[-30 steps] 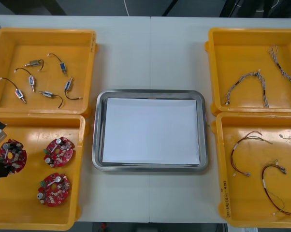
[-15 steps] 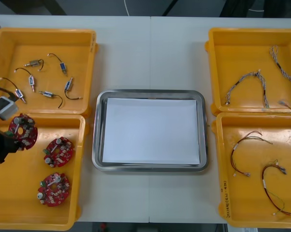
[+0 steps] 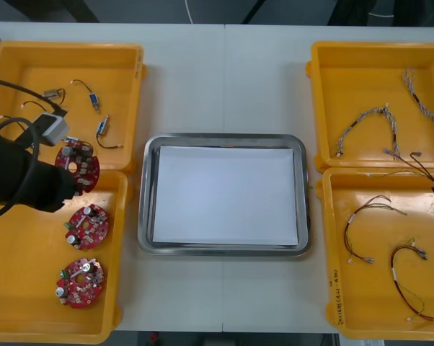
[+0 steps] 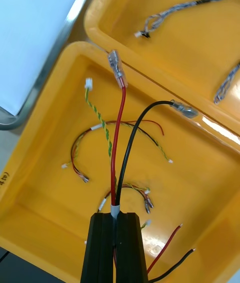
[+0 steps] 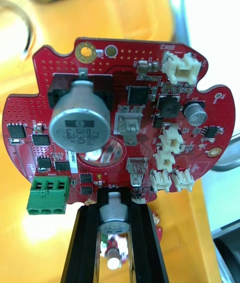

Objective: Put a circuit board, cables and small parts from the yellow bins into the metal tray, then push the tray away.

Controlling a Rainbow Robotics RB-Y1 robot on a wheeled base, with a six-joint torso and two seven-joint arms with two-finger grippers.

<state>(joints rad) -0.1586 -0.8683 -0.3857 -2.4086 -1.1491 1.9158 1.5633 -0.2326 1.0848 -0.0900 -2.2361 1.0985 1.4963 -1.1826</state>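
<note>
Left gripper [image 3: 69, 182] holds board [image 3: 78, 166] face-up (right gripper [image 4: 115, 220]: cable [image 4: 118, 138])

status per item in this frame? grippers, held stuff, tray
Left gripper: shut on a circuit board, raised over the edge between the far left bin and the near left bin.
Right gripper: shut on a red and black cable, above the near right bin.
Metal tray: white inside, nothing loaded.
Other two boards: lying in the near left bin.
</note>
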